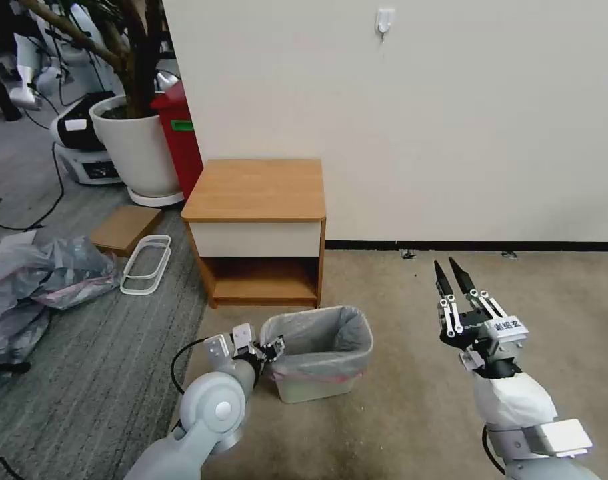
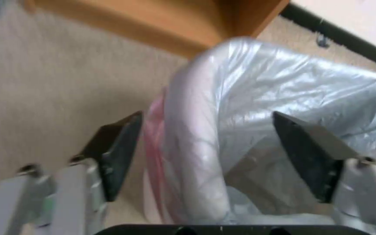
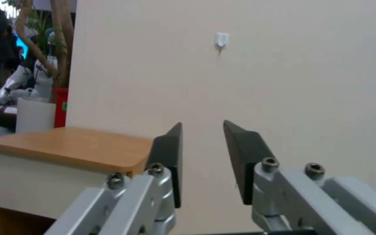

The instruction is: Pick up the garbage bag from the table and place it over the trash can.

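Presently we find the bag already lining the can, which stands on the beige carpet directly in front of the table. Its grey film drapes down inside the opening and folds over the rim, and the pinkish-red band runs along the outside of the front wall. The tabletop carries nothing. Our left gripper sits at the can's left rim. In the left wrist view this gripper has its jaws spread wide and straddles the covered rim, one fingertip outside the wall by the pink band and the other over the lined interior; neither fingertip appears to press the plastic, though we cannot confirm contact from that blurred view. Our right gripper is raised to the right of the can and well apart from it, pointing toward the wall, with its jaws a narrow gap apart and nothing between them. The right wrist view confirms that gap at the gripper, with the table corner behind it to one side. Elsewhere we note a heap of grey-pink bags on the striped carpet to the left, a white frame lying flat beside it, a cardboard box, a white pot, and a red bin behind the table.
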